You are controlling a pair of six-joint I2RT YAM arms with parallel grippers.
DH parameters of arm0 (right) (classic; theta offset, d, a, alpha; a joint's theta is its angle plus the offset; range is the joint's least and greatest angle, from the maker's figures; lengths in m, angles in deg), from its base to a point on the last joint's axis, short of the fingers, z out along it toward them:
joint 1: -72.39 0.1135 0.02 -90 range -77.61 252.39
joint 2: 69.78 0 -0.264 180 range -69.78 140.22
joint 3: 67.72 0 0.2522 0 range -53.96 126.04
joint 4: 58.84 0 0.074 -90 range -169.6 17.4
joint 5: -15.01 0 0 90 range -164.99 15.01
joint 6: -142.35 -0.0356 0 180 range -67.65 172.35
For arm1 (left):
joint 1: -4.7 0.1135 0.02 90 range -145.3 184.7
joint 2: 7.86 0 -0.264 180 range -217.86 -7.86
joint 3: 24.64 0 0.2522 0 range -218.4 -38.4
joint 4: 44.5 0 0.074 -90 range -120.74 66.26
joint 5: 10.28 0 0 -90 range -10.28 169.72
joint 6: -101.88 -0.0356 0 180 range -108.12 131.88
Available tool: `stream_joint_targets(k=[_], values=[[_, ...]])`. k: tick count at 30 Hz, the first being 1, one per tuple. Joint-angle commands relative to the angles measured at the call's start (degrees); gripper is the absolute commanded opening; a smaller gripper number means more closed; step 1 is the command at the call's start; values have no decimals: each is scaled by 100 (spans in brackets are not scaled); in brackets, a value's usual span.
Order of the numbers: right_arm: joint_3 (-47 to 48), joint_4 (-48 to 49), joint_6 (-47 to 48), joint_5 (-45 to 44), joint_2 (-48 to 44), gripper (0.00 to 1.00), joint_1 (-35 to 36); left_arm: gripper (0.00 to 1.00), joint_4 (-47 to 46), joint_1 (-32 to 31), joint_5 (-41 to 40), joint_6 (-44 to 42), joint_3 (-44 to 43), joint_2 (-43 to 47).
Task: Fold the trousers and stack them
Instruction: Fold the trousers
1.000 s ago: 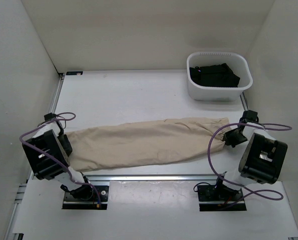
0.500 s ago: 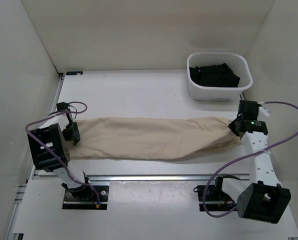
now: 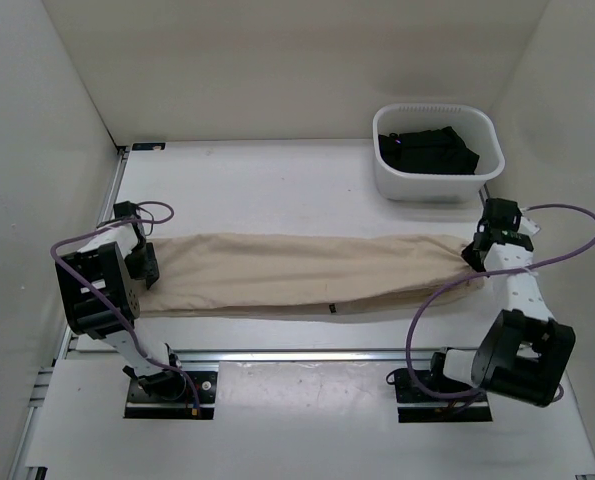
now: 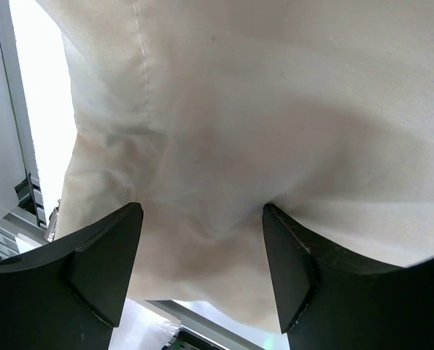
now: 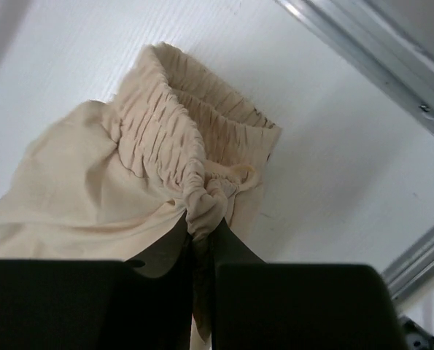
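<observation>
The beige trousers (image 3: 297,275) lie stretched in a long flat band across the table, running left to right. My left gripper (image 3: 147,265) sits at their left end, its jaws wide open. The black fingers (image 4: 107,255) straddle the cloth (image 4: 275,109) without pinching it. My right gripper (image 3: 474,255) is at the right end, shut on the gathered elastic waistband (image 5: 180,124). A bunch of that cloth is squeezed between its jaws (image 5: 202,233).
A white basket (image 3: 437,188) with dark clothes (image 3: 427,150) inside stands at the back right, just beyond the right gripper. An aluminium rail (image 3: 307,352) runs along the near table edge and another (image 3: 112,200) along the left. White walls enclose the table.
The trousers have been pulled straight and shifted away from the near rail. The right arm reached out to the right with the waistband. The left gripper moved back and opened slightly.
</observation>
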Motion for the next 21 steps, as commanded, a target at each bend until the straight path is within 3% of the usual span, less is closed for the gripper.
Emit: stream_joint_targets(k=[1,4,5,8,9,10,14,15,18,20,21], values=[[-311,899,569,394,434,0,-498,79,-522,19,-52,152,167,-404],[-453,1059,640,966,891,21,-1009,79,-522,19,-52,152,167,-404],[-505,1059,640,1028,998,46,-1140,79,-522,19,-52,152,219,-456],[-506,1059,570,1028,1201,64,-1141,79,-522,19,1,152,220,-456],[-558,1059,570,1028,1288,64,-1141,79,-522,19,1,152,220,-456],[-558,1111,509,1028,1384,71,-1141,79,-522,19,1,152,272,-456],[-489,1173,508,1291,1675,73,-1141,79,-522,19,63,152,273,-456],[-488,1173,508,1431,1849,79,-1141,79,-522,19,63,152,273,-456],[-225,1042,500,1916,2367,79,-1141,79,-522,19,63,152,273,-456],[117,457,429,1864,2746,75,-1141,79,-522,19,63,152,273,-456],[118,365,429,1863,3043,67,-1141,79,-522,19,63,152,273,-456]])
